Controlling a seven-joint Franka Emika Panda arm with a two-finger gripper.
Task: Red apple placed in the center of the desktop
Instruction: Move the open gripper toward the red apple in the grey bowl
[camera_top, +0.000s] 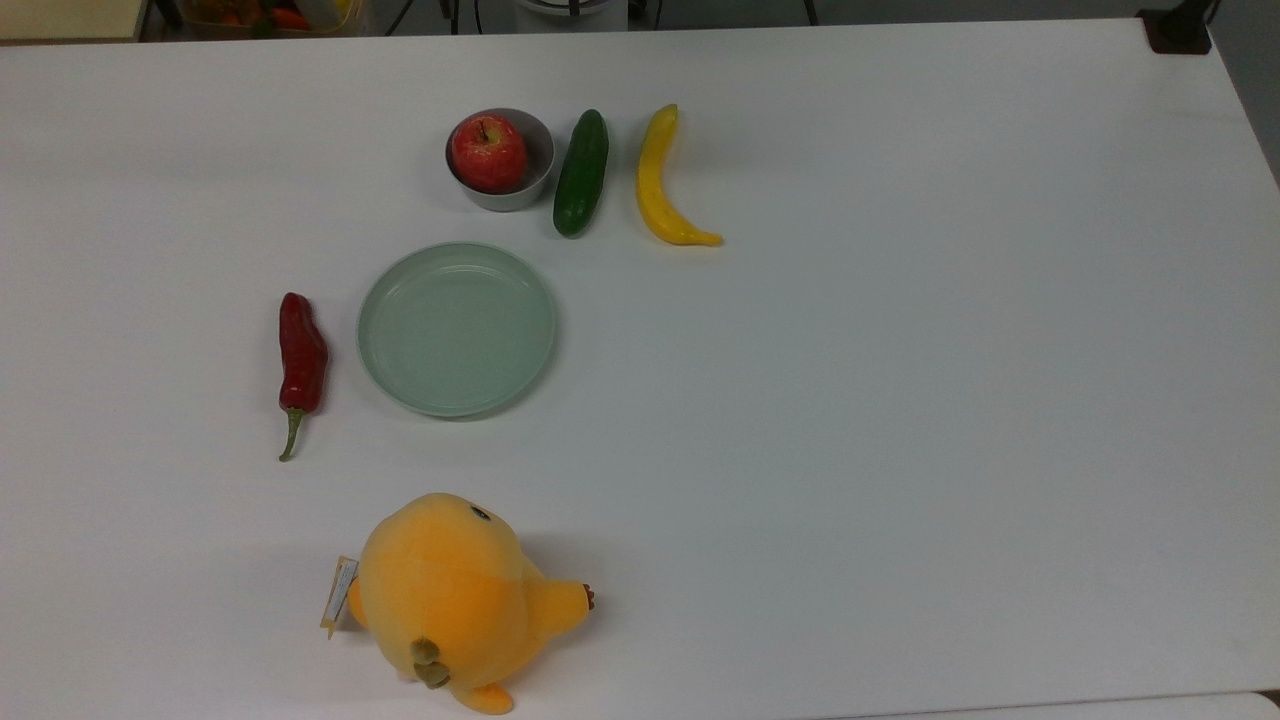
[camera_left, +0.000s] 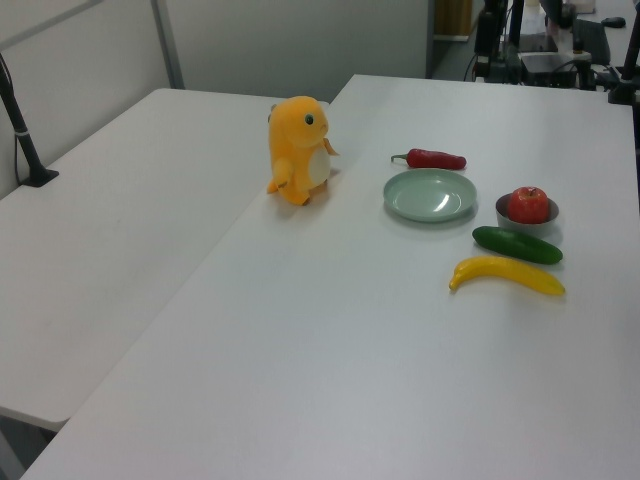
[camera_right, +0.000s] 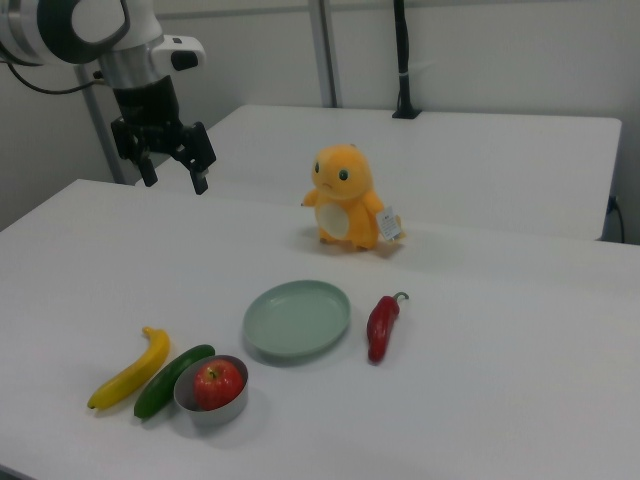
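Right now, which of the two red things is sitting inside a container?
The red apple: it sits in the small grey bowl, while the red chili pepper lies bare on the desktop.

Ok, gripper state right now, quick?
Gripper: open, holding nothing, raised above the desktop; the red apple sits in the grey bowl.

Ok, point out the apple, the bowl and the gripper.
apple (camera_top: 489, 153), top view, its red top face.
bowl (camera_top: 537, 136), top view, its grey rim.
gripper (camera_right: 172, 172), right view, midway between its open fingertips.
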